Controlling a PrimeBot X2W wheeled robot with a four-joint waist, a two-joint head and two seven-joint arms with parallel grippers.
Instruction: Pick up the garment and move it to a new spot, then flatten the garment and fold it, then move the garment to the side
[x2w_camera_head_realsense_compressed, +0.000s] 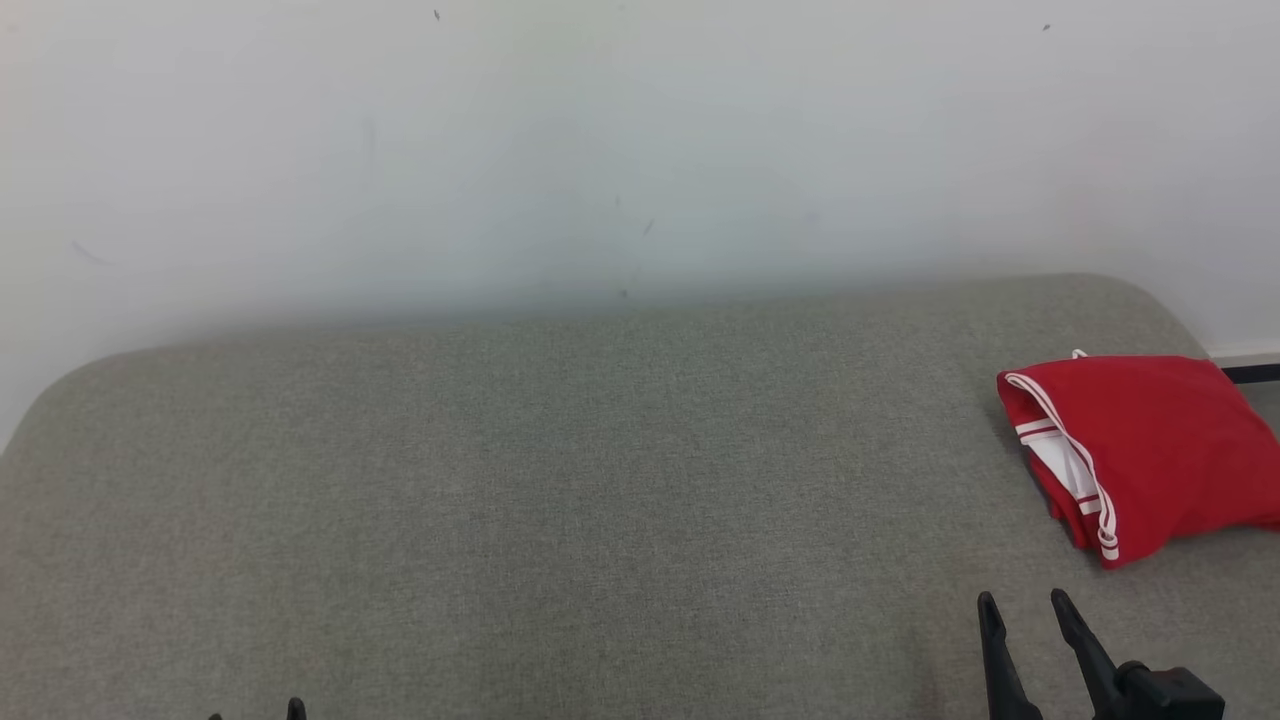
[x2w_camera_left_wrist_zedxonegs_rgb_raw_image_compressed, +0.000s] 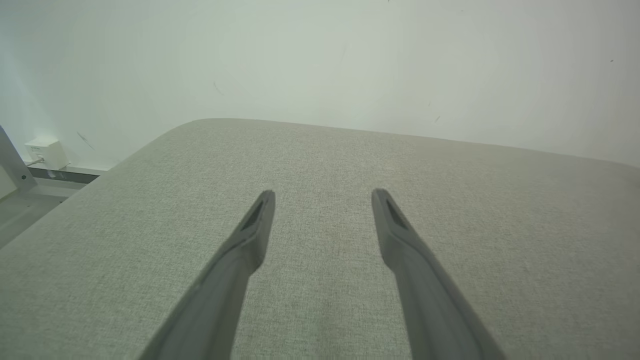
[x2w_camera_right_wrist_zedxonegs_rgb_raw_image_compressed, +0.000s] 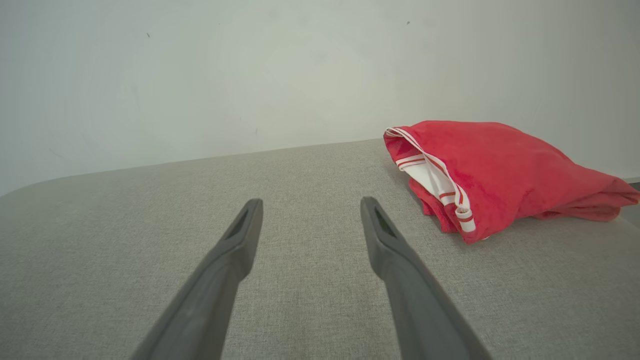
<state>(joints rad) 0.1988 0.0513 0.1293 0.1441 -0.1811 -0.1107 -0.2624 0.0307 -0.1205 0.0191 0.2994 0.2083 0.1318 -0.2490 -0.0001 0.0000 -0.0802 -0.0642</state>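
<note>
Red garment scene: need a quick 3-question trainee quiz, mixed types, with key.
1. True or false: the right gripper is shut on the red fabric garment with white-striped trim.
2. Where does the garment lie on the grey-green fabric surface in the head view? A: near the left edge. B: in the centre. C: at the far right side.
3. Fill in: the left gripper hangs over bare fabric with its jaws ___.

Key: 1 false, it is open and apart from the garment; 2 C; 3 open.
</note>
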